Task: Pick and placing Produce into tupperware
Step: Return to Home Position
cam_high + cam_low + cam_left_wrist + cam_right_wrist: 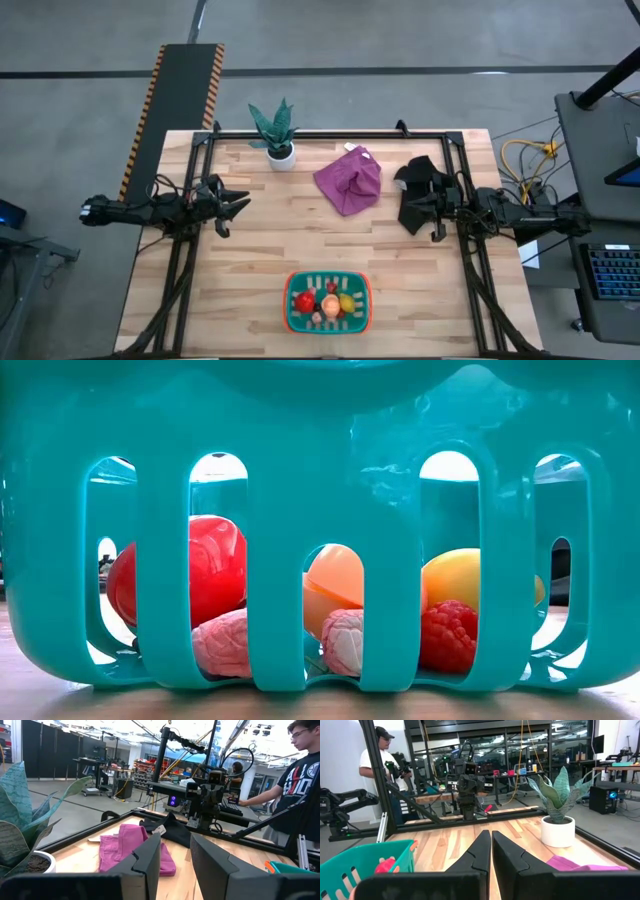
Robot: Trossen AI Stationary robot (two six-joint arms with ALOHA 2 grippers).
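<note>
High: tupperware point(290, 300) sits by the bench point(250, 260) edge opposite the potted plant point(275, 130), produce point(325, 302) inside; left arm point(170, 208) and right arm point(500, 210) are out at the sides, well apart from it. Low: red, peach-orange and yellow pieces show behind the teal slots. Wrists: left jaws apart, right jaws together.

Grey concrete floor point(400, 40), black hazard-striped ramp point(185, 90), dark curtain wall point(50, 745), grey desk point(595, 150), person point(300, 780) standing
</note>
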